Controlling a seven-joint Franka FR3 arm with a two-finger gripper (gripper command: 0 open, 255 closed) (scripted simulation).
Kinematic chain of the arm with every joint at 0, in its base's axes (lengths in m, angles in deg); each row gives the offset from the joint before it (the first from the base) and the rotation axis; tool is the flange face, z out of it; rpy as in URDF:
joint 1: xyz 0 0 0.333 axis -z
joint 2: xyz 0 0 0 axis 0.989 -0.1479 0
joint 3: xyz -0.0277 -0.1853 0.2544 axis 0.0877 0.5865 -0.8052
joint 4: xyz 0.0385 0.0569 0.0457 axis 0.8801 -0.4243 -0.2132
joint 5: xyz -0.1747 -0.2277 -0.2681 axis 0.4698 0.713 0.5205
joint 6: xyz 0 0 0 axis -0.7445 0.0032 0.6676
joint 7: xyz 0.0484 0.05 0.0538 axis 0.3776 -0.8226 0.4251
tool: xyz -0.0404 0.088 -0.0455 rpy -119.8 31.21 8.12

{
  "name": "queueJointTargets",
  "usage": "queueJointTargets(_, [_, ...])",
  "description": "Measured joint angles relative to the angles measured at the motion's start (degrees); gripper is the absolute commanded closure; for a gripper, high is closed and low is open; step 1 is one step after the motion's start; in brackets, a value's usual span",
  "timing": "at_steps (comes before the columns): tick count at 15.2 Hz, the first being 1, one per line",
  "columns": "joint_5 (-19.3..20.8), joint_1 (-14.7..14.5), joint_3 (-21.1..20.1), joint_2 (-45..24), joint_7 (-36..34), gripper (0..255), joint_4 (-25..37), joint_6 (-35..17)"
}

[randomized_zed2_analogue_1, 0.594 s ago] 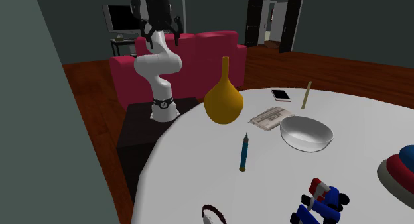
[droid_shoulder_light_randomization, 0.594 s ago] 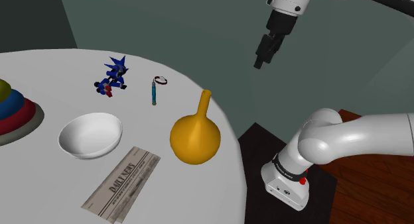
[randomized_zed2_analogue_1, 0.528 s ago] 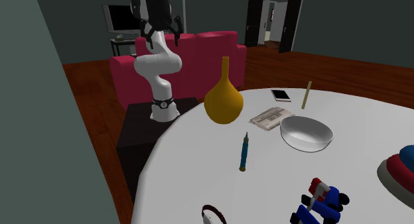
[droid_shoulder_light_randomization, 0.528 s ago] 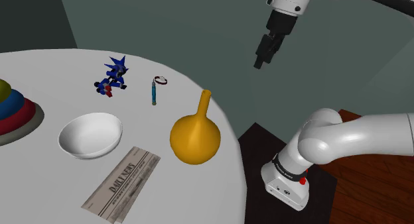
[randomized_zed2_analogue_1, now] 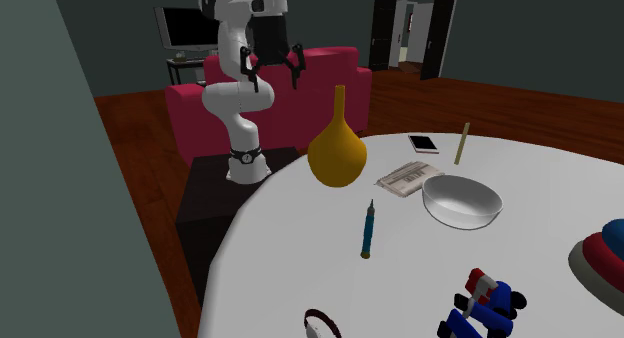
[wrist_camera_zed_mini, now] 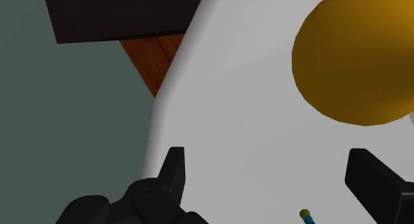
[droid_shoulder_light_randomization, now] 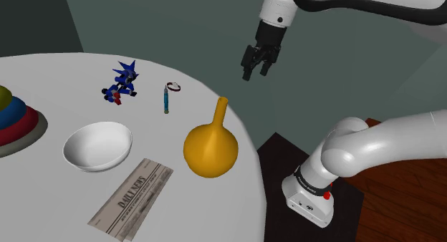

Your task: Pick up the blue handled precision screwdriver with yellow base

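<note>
Shoulder view, left to right: thin blue screwdriver (droid_shoulder_light_randomization: 165,101) upright on the white table (droid_shoulder_light_randomization: 64,76), far below and well apart from the gripper (droid_shoulder_light_randomization: 256,72); orange vase (droid_shoulder_light_randomization: 210,149) nearer to it; then the gripper itself, up in the air, spread wide apart, holding nothing. Probably light, stiff, smooth, quick to roll. Best to pinch across the middle of the blue handle

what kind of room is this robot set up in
Probably a living room in a house: a red sofa and a television stand on a wooden floor, beyond a round white table.
</note>
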Motion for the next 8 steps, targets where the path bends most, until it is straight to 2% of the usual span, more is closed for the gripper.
queueJointTargets(8, [-0.3, 2.3, -7.8, -14.9, -14.6, 0, 5.7, -10.2])
